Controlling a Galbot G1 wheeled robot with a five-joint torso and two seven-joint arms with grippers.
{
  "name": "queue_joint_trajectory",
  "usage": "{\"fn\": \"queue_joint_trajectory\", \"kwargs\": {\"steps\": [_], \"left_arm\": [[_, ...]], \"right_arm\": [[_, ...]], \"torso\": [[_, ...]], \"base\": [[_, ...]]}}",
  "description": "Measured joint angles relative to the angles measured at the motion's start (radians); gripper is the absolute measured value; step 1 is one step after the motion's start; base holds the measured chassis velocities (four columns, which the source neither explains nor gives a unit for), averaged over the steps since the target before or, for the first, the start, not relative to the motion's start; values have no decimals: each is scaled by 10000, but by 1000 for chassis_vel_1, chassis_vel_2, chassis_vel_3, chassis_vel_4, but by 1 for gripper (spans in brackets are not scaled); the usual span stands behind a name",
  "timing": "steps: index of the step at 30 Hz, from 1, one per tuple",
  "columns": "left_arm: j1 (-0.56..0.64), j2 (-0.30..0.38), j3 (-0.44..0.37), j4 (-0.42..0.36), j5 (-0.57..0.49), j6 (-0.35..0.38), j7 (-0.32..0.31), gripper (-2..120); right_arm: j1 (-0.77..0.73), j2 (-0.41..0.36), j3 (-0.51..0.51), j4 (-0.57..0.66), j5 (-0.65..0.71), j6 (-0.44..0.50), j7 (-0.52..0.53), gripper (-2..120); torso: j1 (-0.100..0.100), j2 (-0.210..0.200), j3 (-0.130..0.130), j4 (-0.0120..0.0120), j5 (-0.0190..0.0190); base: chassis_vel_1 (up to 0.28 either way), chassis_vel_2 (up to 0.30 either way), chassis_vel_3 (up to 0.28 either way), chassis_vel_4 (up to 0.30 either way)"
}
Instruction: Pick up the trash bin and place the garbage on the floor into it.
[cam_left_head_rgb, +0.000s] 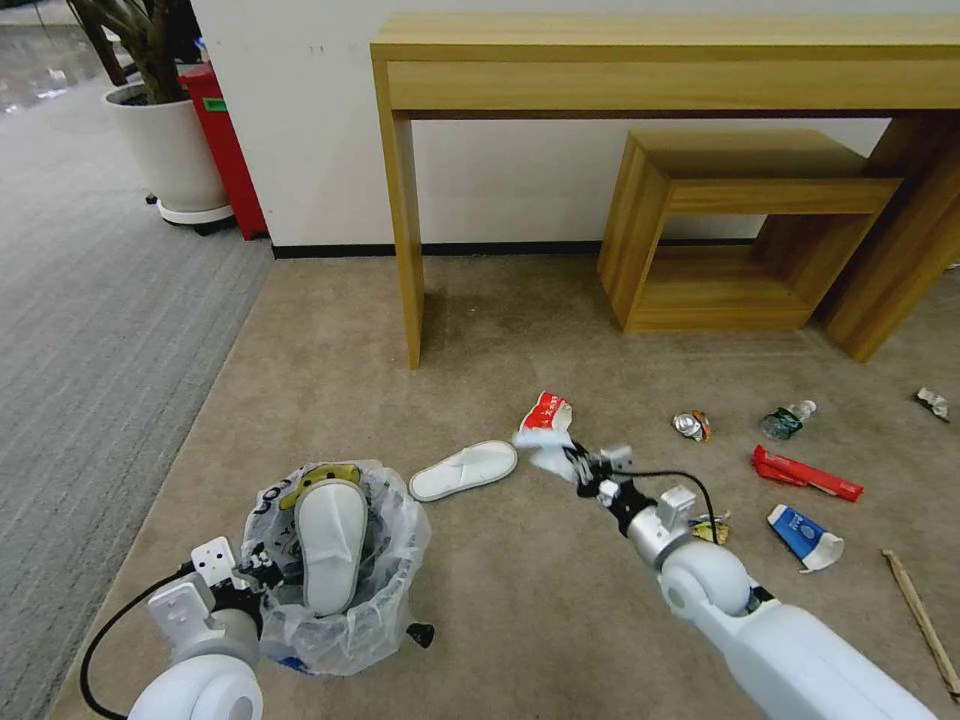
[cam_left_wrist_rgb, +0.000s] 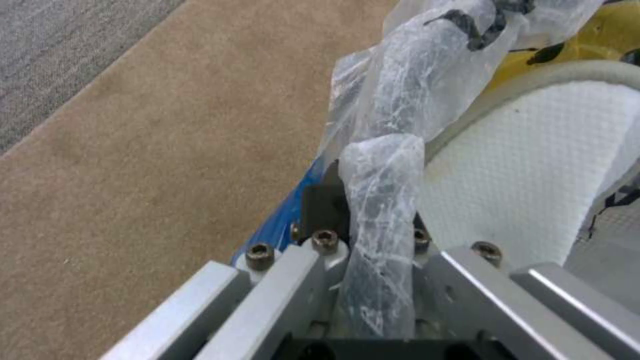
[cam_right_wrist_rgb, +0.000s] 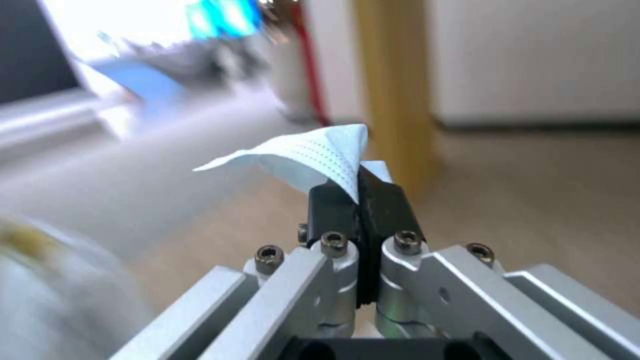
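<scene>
The trash bin (cam_left_head_rgb: 345, 610), lined with a crinkled white bag, stands low at the front left on the beige floor (cam_left_head_rgb: 520, 600). A white slipper (cam_left_head_rgb: 330, 540) stands upright in it. My left gripper (cam_left_head_rgb: 262, 575) is shut on the bin's bag-covered rim (cam_left_wrist_rgb: 383, 170), beside the slipper (cam_left_wrist_rgb: 527, 175). My right gripper (cam_left_head_rgb: 577, 463) hangs above the carpet, shut on a light-blue face mask (cam_right_wrist_rgb: 313, 157). On the floor lie another slipper (cam_left_head_rgb: 463, 470), a red carton (cam_left_head_rgb: 547, 410), a crushed can (cam_left_head_rgb: 690, 425), a small bottle (cam_left_head_rgb: 787, 420), a red wrapper (cam_left_head_rgb: 805, 473), a white-blue packet (cam_left_head_rgb: 805, 535) and a wooden stick (cam_left_head_rgb: 920, 620).
A wooden console table (cam_left_head_rgb: 660, 60) stands against the wall, with a low wooden stool (cam_left_head_rgb: 740, 230) under it. A potted plant (cam_left_head_rgb: 170, 150) and a red box (cam_left_head_rgb: 225, 150) stand at the far left, beside grey ribbed carpet (cam_left_head_rgb: 90, 330). A silver wrapper (cam_left_head_rgb: 932, 402) lies far right.
</scene>
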Motion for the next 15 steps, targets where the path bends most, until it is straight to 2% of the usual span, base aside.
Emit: {"fn": "queue_joint_trajectory", "kwargs": {"steps": [4, 6, 8, 15], "left_arm": [[65, -37, 10, -153, 1, 39, -6, 1], [140, -84, -6, -357, -5, 86, -28, 1], [156, -98, -9, -430, -20, 115, -44, 1], [331, -171, -78, -972, -262, 278, -149, 1]], "right_arm": [[443, -132, -339, 809, 830, 168, -480, 0], [1044, -204, -922, 1330, 1544, 317, -889, 0], [1211, -214, -1071, 1413, 1687, 342, -997, 0], [2568, -347, -2608, 1709, 2397, 365, -1567, 0]], "torso": [[0, 0, 0, 0, 1], [0, 0, 0, 0, 3], [0, 0, 0, 1, 2], [0, 0, 1, 0, 2]], "base": [[0, 0, 0, 0], [0, 0, 0, 0], [0, 0, 0, 0], [0, 0, 0, 0]]}}
